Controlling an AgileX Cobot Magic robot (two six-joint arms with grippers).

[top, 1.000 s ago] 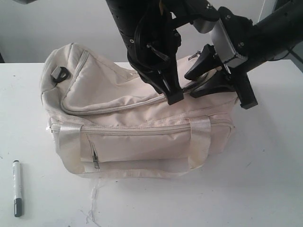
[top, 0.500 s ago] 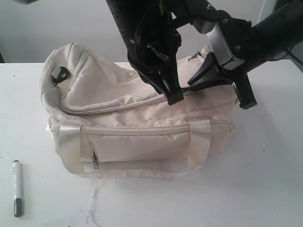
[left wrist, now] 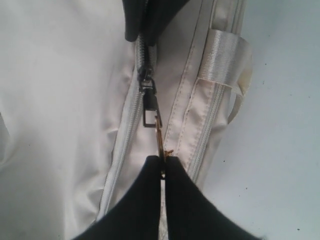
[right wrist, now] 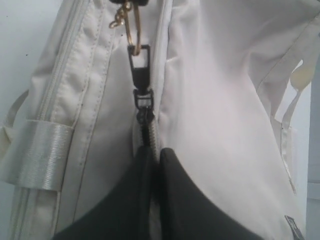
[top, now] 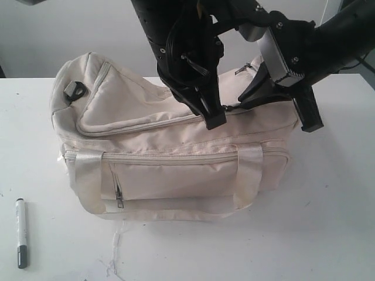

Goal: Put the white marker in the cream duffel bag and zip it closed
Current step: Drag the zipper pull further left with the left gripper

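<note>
A: Since a second ago the right gripper is no longer standing spread; its fingers are now pinching together on the top zip line of the cream duffel bag, and the bag's right end is sitting no higher than before.

B: And the left gripper?

A: Its jaws are pressing tight on the gold ring hanging from the black zip pull.

B: Where is the white marker?

A: It is lying unmoved on the table, well apart from the bag's front left corner.

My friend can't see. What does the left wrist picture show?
The left gripper pinches a gold ring on the black zip pull of the cream duffel bag. The right gripper clamps the zip track just beyond.
</note>
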